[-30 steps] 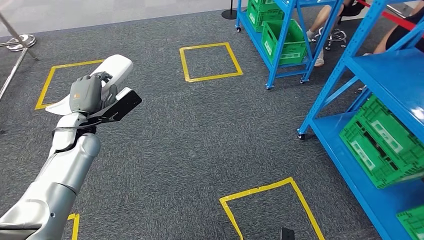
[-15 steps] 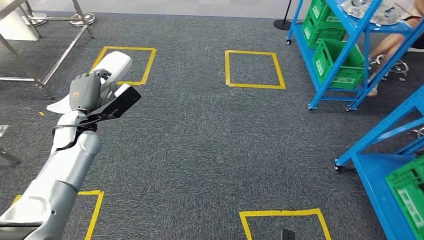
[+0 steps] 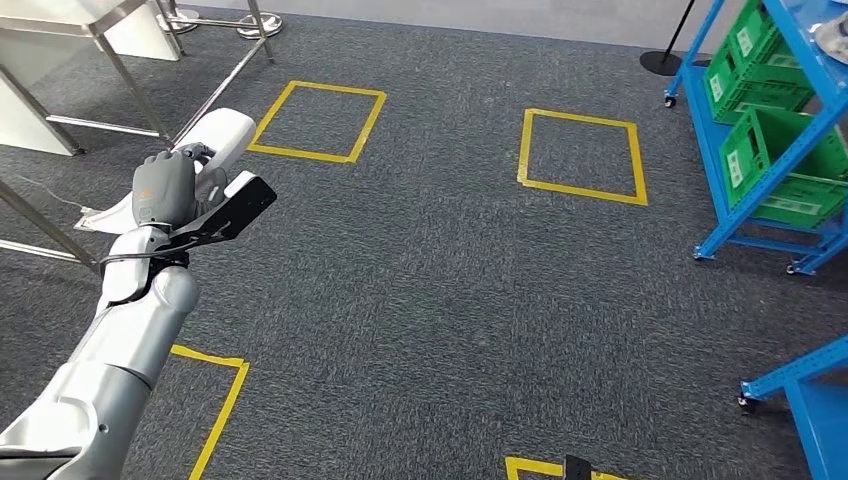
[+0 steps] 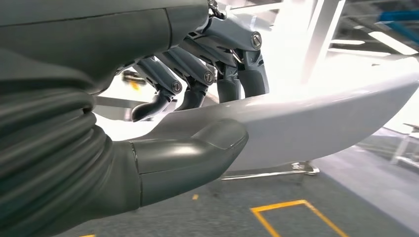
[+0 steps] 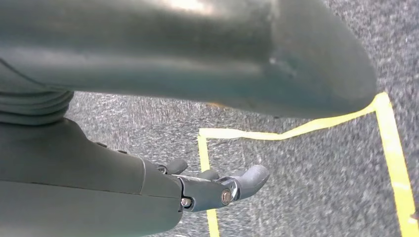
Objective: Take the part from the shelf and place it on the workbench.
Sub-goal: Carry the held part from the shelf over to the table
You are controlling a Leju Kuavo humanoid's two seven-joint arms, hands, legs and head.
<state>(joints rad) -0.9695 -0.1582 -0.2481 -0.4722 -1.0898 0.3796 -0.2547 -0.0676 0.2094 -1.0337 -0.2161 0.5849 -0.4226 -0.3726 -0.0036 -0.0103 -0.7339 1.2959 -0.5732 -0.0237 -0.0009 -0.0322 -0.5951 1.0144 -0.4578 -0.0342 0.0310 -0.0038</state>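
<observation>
Fingers (image 4: 247, 74) clamp white part (image 4: 316, 118); workbench (image 3: 60, 20) ahead.

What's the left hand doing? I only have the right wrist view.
Observer: The left hand grips the white part, raised out in front.
Operator: Solid grip?
Observer: Looks so. In the left wrist view the thumb lies on one face and the fingers on the other.
Operator: Any bench in sight?
Observer: A steel table stands ahead to the left in the head view.
</observation>
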